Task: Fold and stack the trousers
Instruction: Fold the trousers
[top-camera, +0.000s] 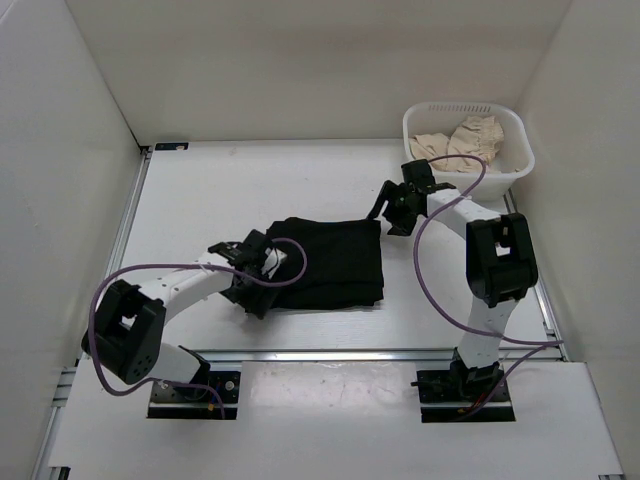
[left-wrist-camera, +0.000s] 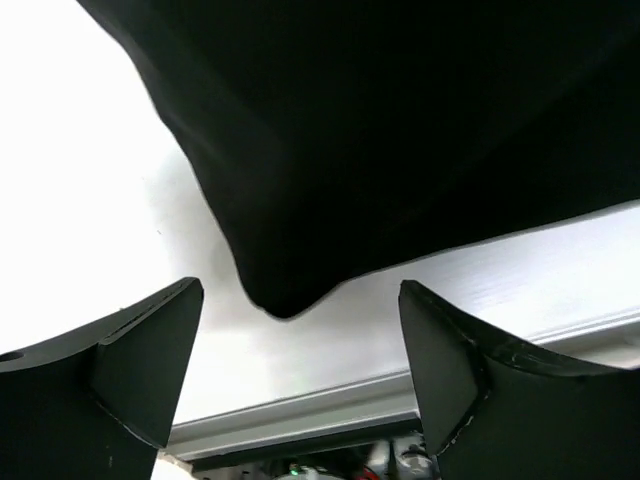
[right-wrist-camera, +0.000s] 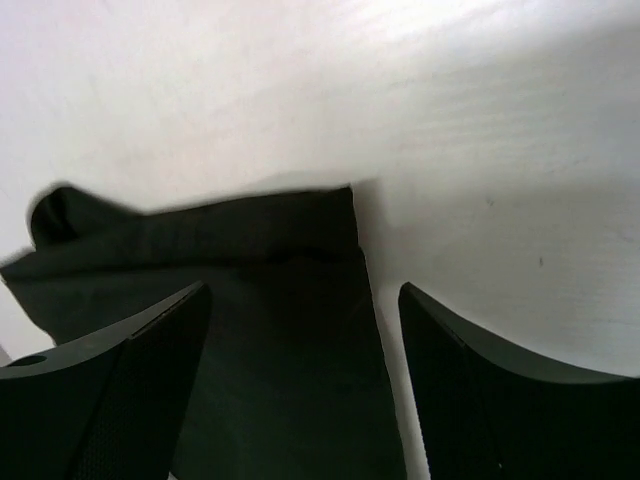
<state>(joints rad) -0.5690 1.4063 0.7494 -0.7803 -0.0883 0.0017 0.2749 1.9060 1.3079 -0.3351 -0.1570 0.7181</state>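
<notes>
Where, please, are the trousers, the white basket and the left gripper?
trousers (top-camera: 330, 262), top external view, middle of the folded cloth.
white basket (top-camera: 460, 106), top external view, its far rim.
left gripper (left-wrist-camera: 300, 300), left wrist view, midway between its fingertips.

I see white panel walls (top-camera: 300, 60) boxing in a white table (top-camera: 200, 200), metal rail (top-camera: 330, 353) along near edge, even bright light.
</notes>
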